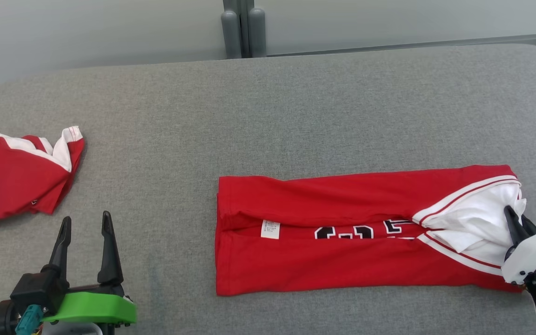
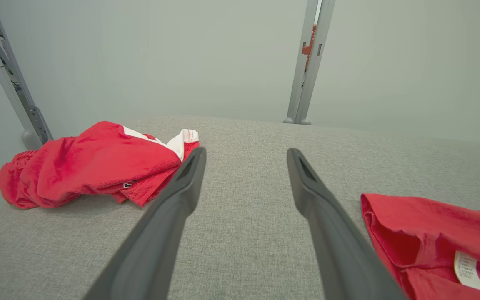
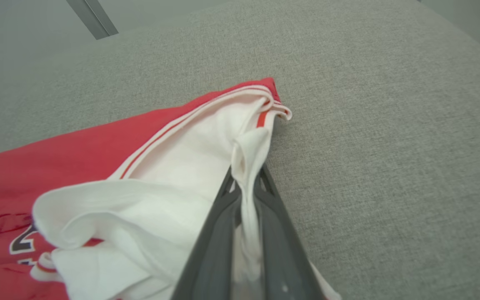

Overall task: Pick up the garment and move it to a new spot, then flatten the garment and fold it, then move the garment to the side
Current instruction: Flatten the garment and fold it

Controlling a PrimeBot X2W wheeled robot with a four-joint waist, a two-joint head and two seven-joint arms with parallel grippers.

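The garment [image 1: 342, 232], a red jersey with white trim and dark lettering, lies folded into a long strip across the right half of the grey padded table [image 1: 268, 116]. Its white label faces up near the left end. My right gripper [image 1: 517, 221] is at the strip's right end, shut on a fold of the white fabric [image 3: 244, 154], which runs pinched between the two fingers. The garment [image 3: 98, 141] spreads to the left of that grip. My left gripper [image 1: 85, 218] stands open over bare table at the lower left, nothing between its fingers [image 2: 181, 196], with the garment's left end [image 2: 431, 233] off to its right.
A second red and white garment [image 1: 12, 181] lies bunched at the table's far left edge, and the left wrist view has that garment [image 2: 90, 162] left of my fingers. Grey posts [image 1: 244, 32] stand behind the table's back edge, before a pale wall.
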